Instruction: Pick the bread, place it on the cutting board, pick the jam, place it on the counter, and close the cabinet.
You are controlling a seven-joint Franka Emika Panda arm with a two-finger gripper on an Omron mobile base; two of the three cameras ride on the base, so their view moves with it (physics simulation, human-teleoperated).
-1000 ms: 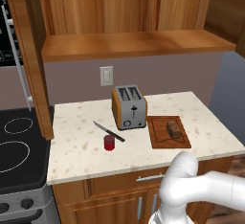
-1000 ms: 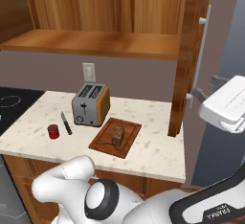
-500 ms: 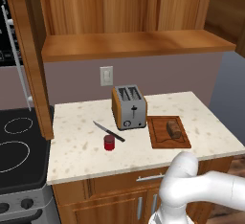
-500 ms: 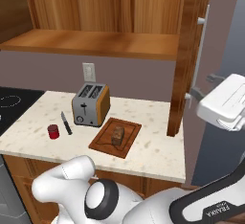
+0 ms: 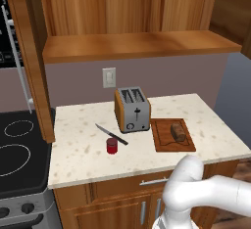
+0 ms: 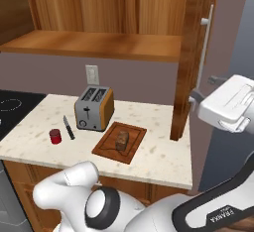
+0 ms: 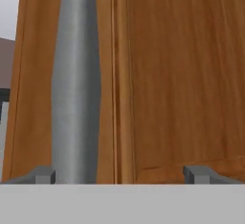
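The bread (image 5: 178, 131) (image 6: 122, 139) lies on the cutting board (image 5: 164, 142) (image 6: 106, 149), right of the toaster. The red jam (image 5: 112, 146) (image 6: 55, 136) stands on the counter (image 5: 78, 159) (image 6: 158, 161) beside a knife. The cabinet (image 5: 137, 44) (image 6: 99, 42) stands open, its right door (image 6: 191, 62) (image 7: 182, 74) swung out edge-on. My gripper (image 6: 202, 89) (image 7: 120, 175) is open and close against that door's outer face, with the silver bar handle (image 6: 203, 47) (image 7: 76, 84) just above its left fingertip (image 7: 45, 174). Nothing sits between the fingers.
A toaster (image 5: 132, 109) (image 6: 94, 108) stands at the back of the counter with a black-handled knife (image 5: 112, 135) (image 6: 68, 127) to its left. The cabinet's left door (image 5: 29, 52) hangs open over the black stovetop (image 5: 19, 149). A wall outlet (image 5: 109, 77) is behind the toaster.
My hand has edged a little to the left, closer to the right door. The bread, jam and board have not moved.
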